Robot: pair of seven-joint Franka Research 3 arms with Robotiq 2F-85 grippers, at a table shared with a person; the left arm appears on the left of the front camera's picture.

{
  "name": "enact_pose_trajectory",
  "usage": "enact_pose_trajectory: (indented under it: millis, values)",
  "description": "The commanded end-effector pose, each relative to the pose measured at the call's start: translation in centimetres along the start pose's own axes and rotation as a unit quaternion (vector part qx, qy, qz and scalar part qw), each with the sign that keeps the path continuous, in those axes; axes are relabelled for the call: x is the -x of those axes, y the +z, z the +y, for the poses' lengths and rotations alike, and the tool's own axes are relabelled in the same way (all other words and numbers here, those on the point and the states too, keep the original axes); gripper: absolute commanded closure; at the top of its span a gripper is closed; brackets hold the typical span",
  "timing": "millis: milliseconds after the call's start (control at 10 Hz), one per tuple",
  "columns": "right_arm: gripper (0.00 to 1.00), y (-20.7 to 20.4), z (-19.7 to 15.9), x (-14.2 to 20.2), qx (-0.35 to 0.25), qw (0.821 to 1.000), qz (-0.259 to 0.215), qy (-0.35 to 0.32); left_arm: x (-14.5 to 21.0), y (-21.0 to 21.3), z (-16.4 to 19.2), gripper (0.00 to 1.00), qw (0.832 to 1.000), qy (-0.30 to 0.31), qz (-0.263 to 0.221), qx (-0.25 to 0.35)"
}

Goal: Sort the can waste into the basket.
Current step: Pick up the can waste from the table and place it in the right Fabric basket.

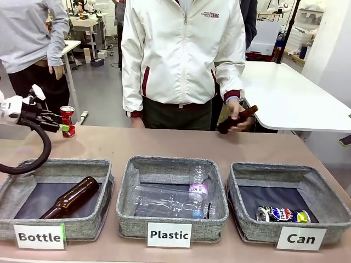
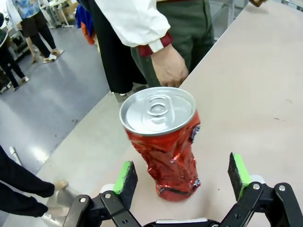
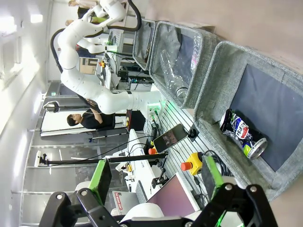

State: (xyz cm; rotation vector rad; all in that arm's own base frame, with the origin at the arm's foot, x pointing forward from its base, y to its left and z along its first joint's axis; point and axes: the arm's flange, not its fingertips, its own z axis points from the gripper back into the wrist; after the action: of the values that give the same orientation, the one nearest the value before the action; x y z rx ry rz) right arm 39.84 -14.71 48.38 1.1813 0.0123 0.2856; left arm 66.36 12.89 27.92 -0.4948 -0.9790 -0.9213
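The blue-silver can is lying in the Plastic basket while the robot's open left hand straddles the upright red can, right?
Not quite. The blue-silver can lies in the Can basket, as the front view shows. The rest holds: the open left hand straddles the upright red can.

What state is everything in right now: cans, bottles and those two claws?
left gripper, open, straddling the red can without touching.
right gripper, open, empty.
red can, crushed, upright on the table.
blue-silver can, crushed, lying in the Can basket.
brown bottle, lying in the Bottle basket.
plastic bottle, lying in the Plastic basket.
second brown bottle, held in the person's hands.
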Motion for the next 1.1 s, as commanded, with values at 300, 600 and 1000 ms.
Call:
enact_pose_trajectory:
  millis: [300, 600, 1000]
  values:
    - [0.00, 0.2, 0.0, 0.1, 0.007, 1.000, 0.002, 0.009, 0.0, -2.1, 1.7, 0.00, 0.999, 0.017, -0.001, -0.027]
    - [0.00, 0.2, 0.0, 0.1, 0.007, 1.000, 0.002, 0.009, -0.6, -2.7, 2.1, 0.00, 0.999, 0.021, -0.017, -0.038]
    - [0.00, 0.2, 0.0, 0.1, 0.007, 1.000, 0.002, 0.009, -1.2, -2.8, 1.7, 0.46, 0.999, 0.021, -0.037, -0.019]
